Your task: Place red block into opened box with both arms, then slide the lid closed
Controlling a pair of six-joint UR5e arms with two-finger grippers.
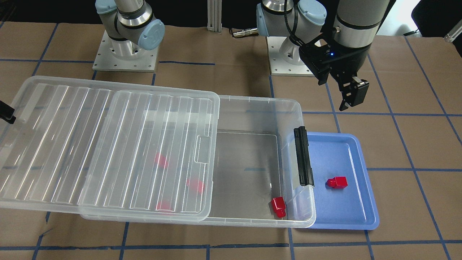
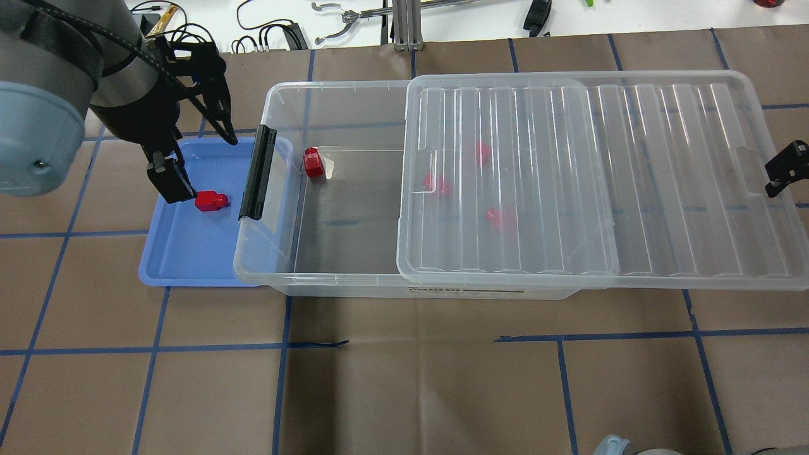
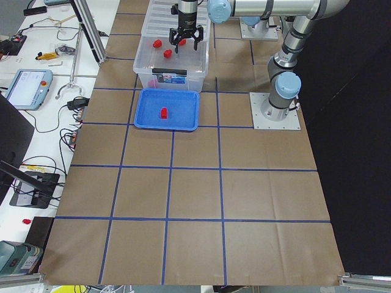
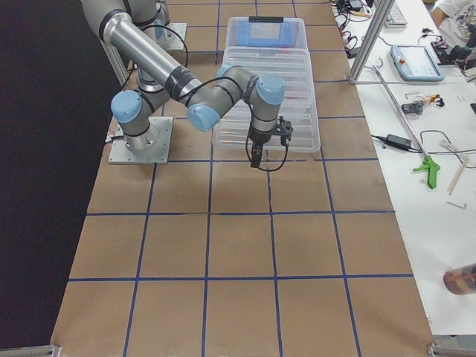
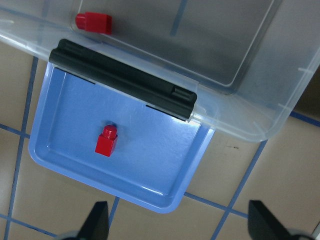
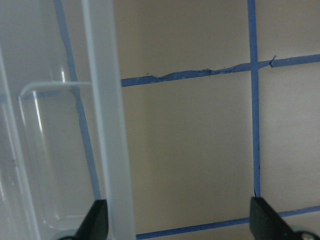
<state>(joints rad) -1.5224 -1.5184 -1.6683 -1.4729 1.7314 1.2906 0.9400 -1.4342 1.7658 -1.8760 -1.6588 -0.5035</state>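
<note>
One red block lies in the blue tray; in the left wrist view it is this red block. My left gripper hangs open above the tray, nothing between its fingers. A second red block lies in the uncovered end of the clear box, near the black latch bar. Three more show blurred under the ribbed lid, which is slid sideways, overhanging the box's far end. My right gripper is open at the lid's overhanging short end; the lid rim runs just inside one finger.
The blue tray butts against the box's latch end. Both arm bases stand behind the box. A bench with cables, tablets and tools runs along the table's side opposite the arm bases. Brown paper with blue tape lines covers the table.
</note>
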